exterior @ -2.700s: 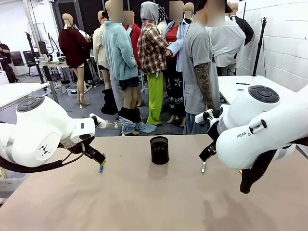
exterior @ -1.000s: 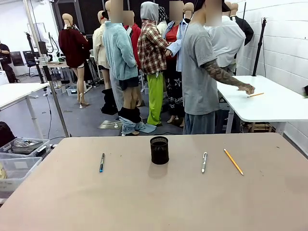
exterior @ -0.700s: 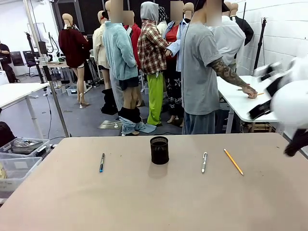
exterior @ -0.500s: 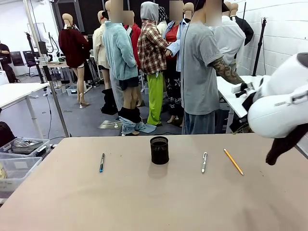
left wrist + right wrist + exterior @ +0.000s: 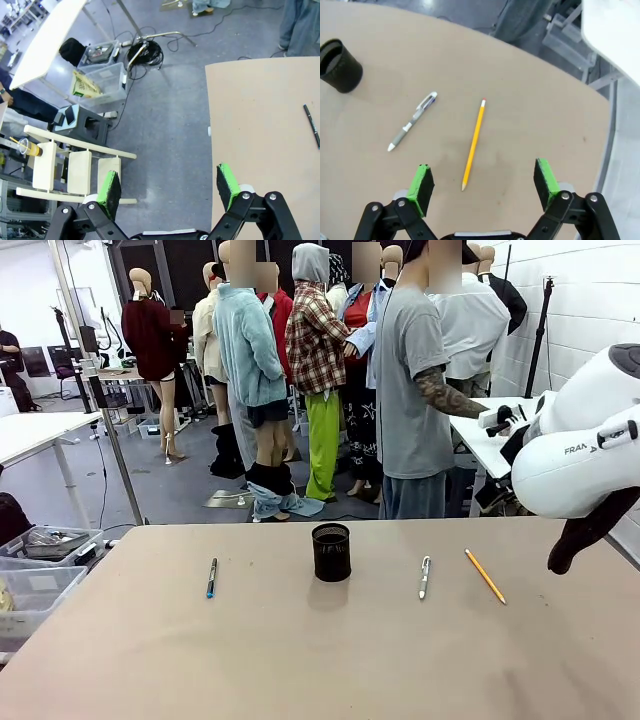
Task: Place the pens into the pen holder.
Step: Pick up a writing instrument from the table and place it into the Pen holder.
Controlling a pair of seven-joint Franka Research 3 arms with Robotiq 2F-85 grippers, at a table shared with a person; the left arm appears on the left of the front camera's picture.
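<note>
The black mesh pen holder (image 5: 331, 552) stands upright at the table's middle, also at the upper left of the right wrist view (image 5: 339, 66). A dark pen with blue ends (image 5: 211, 577) lies to its left, seen too in the left wrist view (image 5: 312, 125). A silver-white pen (image 5: 424, 577) (image 5: 412, 121) and an orange pencil (image 5: 485, 575) (image 5: 473, 144) lie to its right. My right gripper (image 5: 484, 180) is open, high above the orange pencil. My left gripper (image 5: 170, 183) is open above the table's left edge and the floor. The pink-tipped pen is out of view.
My right arm (image 5: 580, 455) bulks over the table's far right corner. A person (image 5: 420, 380) stands beyond the far edge beside a white table (image 5: 500, 445). Plastic bins (image 5: 100, 80) and a wooden chair (image 5: 65, 167) sit on the floor off the table's left side.
Both arms, over the table 2.7 s ago, left the front view, leaving the pens lying flat. The right arm then swung back in at the far right. The person's arm drew back.
</note>
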